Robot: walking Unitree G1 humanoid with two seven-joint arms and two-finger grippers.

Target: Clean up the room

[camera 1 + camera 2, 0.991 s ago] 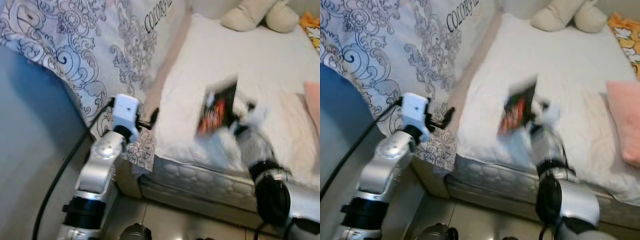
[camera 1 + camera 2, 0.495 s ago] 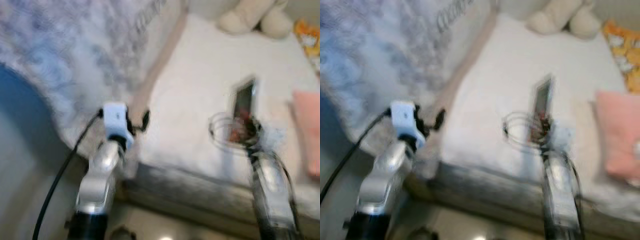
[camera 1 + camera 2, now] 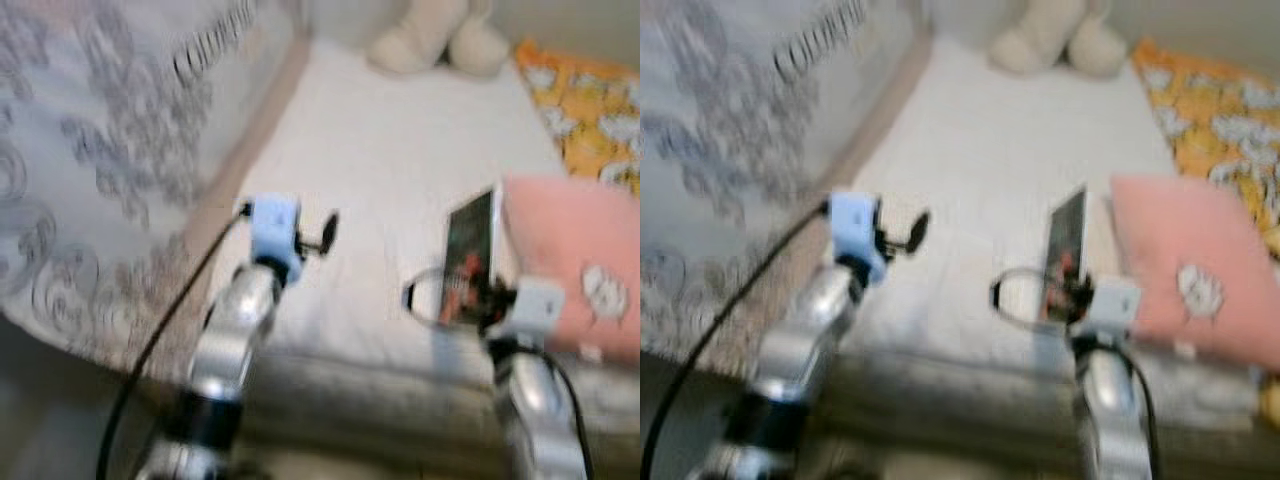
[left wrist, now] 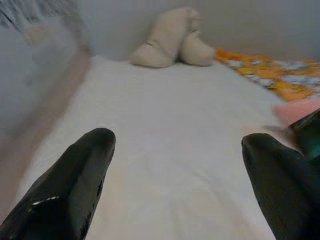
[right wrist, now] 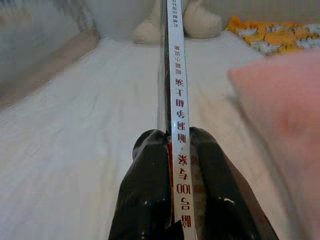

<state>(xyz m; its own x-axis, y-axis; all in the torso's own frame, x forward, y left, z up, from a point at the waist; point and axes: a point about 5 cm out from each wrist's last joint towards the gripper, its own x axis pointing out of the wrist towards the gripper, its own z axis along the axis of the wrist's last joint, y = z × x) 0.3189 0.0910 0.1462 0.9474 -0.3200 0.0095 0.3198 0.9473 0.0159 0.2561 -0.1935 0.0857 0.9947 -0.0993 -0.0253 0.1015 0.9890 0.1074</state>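
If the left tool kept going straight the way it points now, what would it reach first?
Probably the white mattress; the left tool angles down over it, open. Beyond lies the beige plush toy, though depth is unclear.

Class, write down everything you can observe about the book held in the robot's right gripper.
The book is thin, with a white spine printed in red characters and a dark cover showing red and orange. It is held upright on edge, spine towards the wrist camera, pinched at its lower end between the two black fingers of the right gripper. It hangs over the white bed sheet, close beside the pink pillow; whether they touch cannot be told. The cover detail is blurred.
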